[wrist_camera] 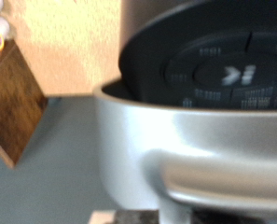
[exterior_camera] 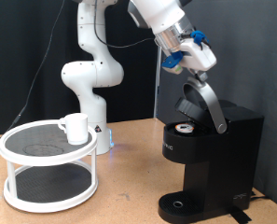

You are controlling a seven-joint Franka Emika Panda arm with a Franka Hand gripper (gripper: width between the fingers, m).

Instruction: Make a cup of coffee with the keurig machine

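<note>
The black keurig machine [exterior_camera: 217, 159] stands at the exterior view's right with its domed lid [exterior_camera: 196, 101] swung up and open. A small round light thing [exterior_camera: 182, 128] shows in the open chamber. My gripper [exterior_camera: 200, 77] is at the upper end of the raised lid's silver handle. The wrist view is filled by the lid's black button top [wrist_camera: 213, 75] and silver handle [wrist_camera: 194, 140], very close; my dark fingertips show at the bottom edge. The white cup [exterior_camera: 75, 127] stands on the top tier of a white rack [exterior_camera: 45, 187] at the left, far from the gripper. The drip tray [exterior_camera: 180, 205] holds nothing.
The robot's white base [exterior_camera: 87, 75] stands behind the rack. A small blue light [exterior_camera: 113, 143] glows by the base. The wooden table [exterior_camera: 129, 177] stretches between rack and machine. A dark panel [exterior_camera: 250, 56] rises behind the machine.
</note>
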